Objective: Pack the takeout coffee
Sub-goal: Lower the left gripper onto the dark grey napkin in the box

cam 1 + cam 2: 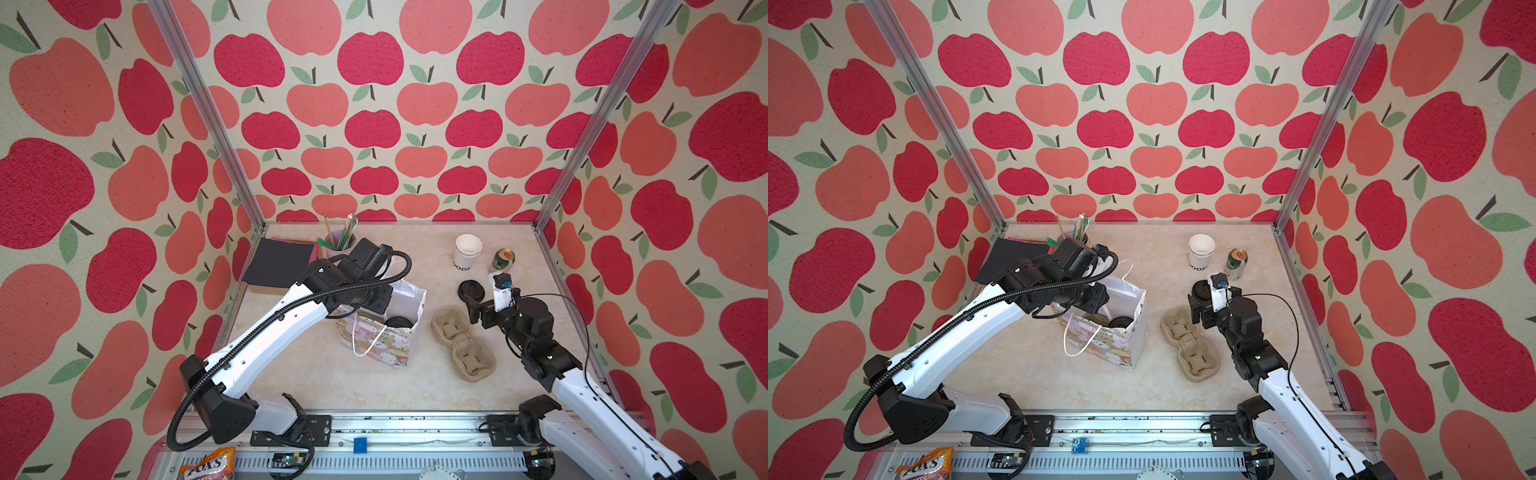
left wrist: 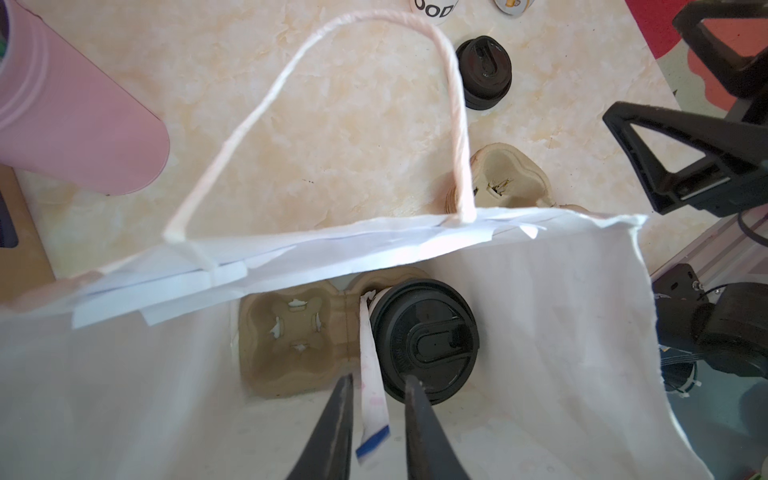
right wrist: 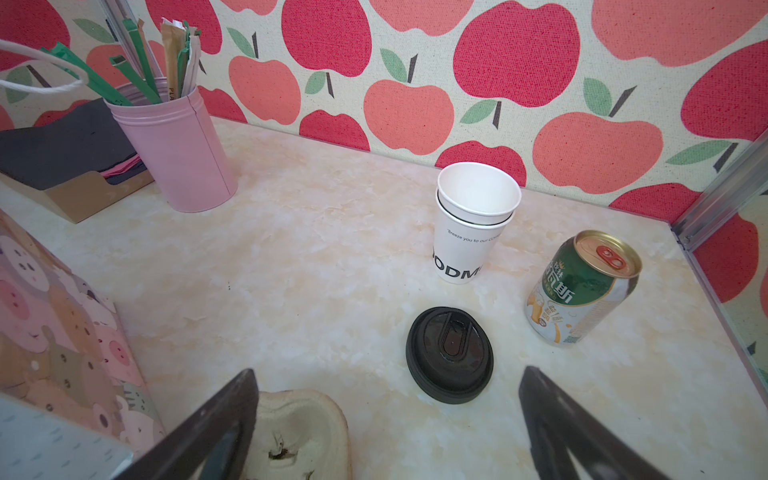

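Takeout coffee [image 2: 424, 340] stands in a pulp carrier [image 2: 291, 340] inside the paper bag [image 2: 540, 311], lower centre of the left wrist view; both top views show only its lid [image 1: 398, 322]. Left gripper [image 2: 378, 377], jaws slightly parted around a paper-wrapped stick [image 2: 368, 332], could snag the bag rim on lifting out. Right gripper [image 3: 388, 372] gapes wide.

Takeout coffee [image 2: 424, 340] mostly hidden inside bag [image 2: 540, 332]

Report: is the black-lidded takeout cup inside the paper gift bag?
Yes, the black-lidded takeout cup stands in a brown pulp carrier between the walls of the paper gift bag.
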